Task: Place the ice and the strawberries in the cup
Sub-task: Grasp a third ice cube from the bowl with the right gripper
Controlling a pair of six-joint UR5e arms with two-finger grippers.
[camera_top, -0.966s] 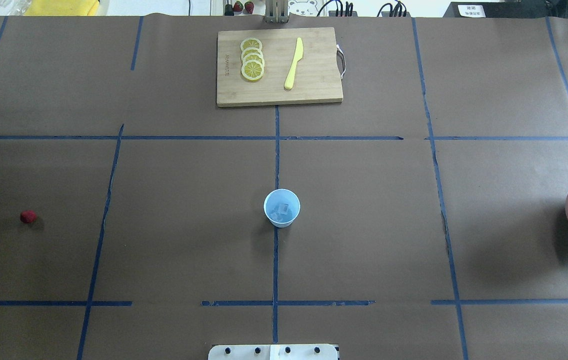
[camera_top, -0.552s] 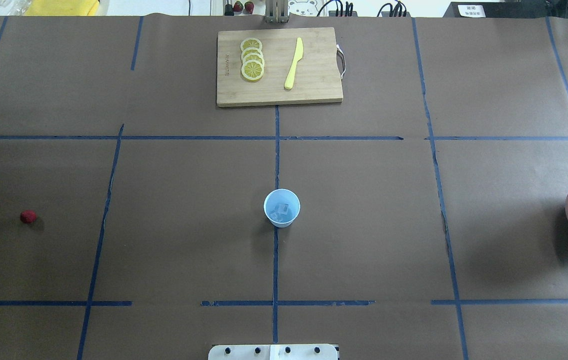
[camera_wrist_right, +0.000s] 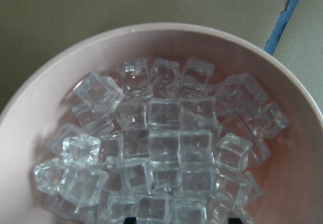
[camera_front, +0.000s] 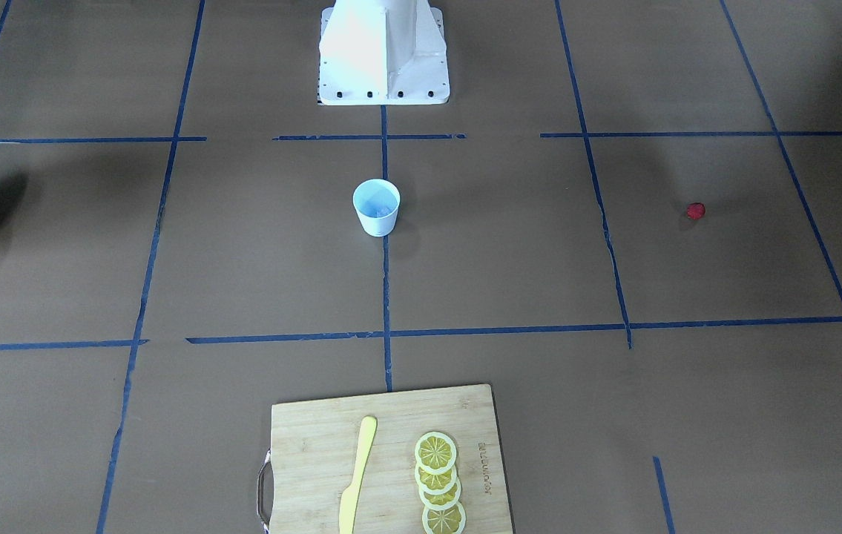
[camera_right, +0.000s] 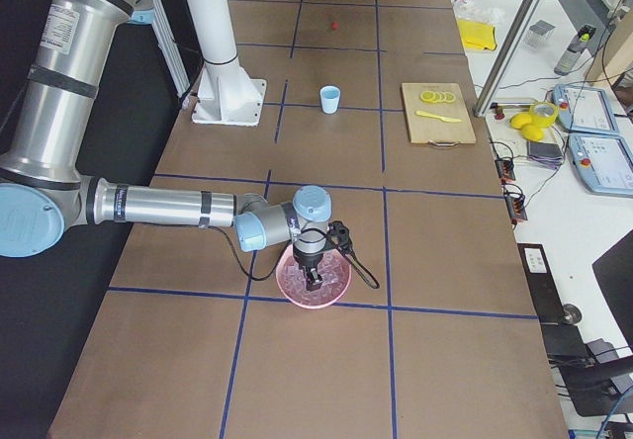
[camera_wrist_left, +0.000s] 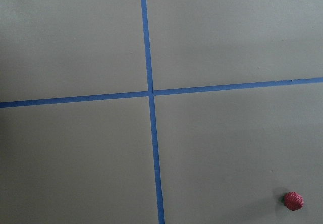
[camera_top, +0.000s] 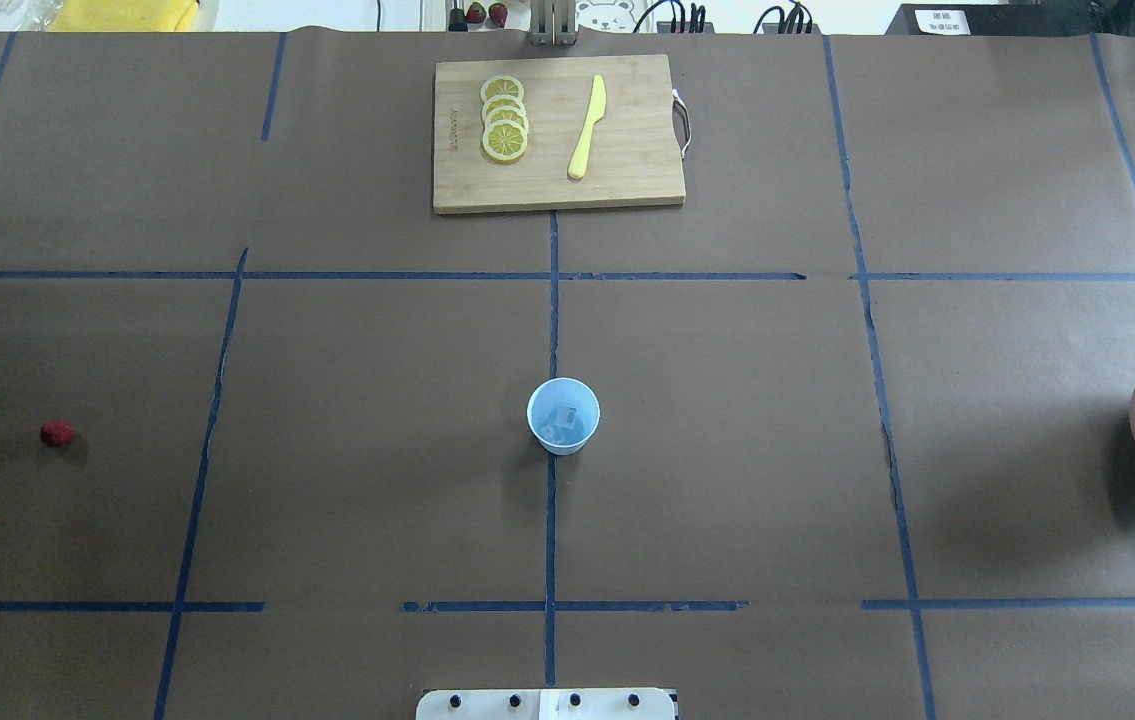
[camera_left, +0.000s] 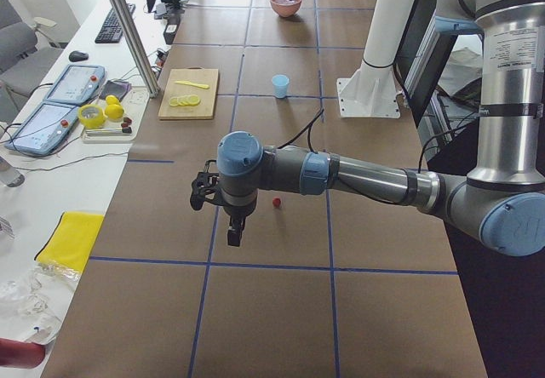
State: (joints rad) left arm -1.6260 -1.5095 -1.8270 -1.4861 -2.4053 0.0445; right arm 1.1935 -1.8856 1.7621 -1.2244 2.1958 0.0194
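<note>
Cup (camera_top: 563,416): pale blue, smooth-walled and tapered, with a round rim. It stands upright at the middle of the table (camera_top: 727,450), on the central line of blue tape (camera_top: 553,250). Inside it I see a few translucent ice cubes (camera_top: 561,424).

The strawberry (camera_top: 56,433) is small, red and rounded, with a pitted skin. It lies alone on the matte brown paper, well apart from the cup on the robot's left side. In the left wrist view it sits in the lower right corner, clear of a cross of tape.

In the left side view, the left gripper (camera_left: 232,231) hangs above the paper near the berry. I cannot tell whether its fingers are spread or pressed together.

The right gripper (camera_right: 315,277) hangs over the bowl (camera_wrist_right: 45,98) at the table's right end; its state I likewise cannot tell. The bowl is round, pink and dull-surfaced, and is heaped with more ice cubes, which are clear, glossy and soft-edged.

At the far edge lies a rectangular cutting board (camera_top: 627,130) of pale wood with a metal handle. It carries four overlapping lemon slices (camera_top: 504,125) and a slim yellow knife (camera_top: 587,126).
</note>
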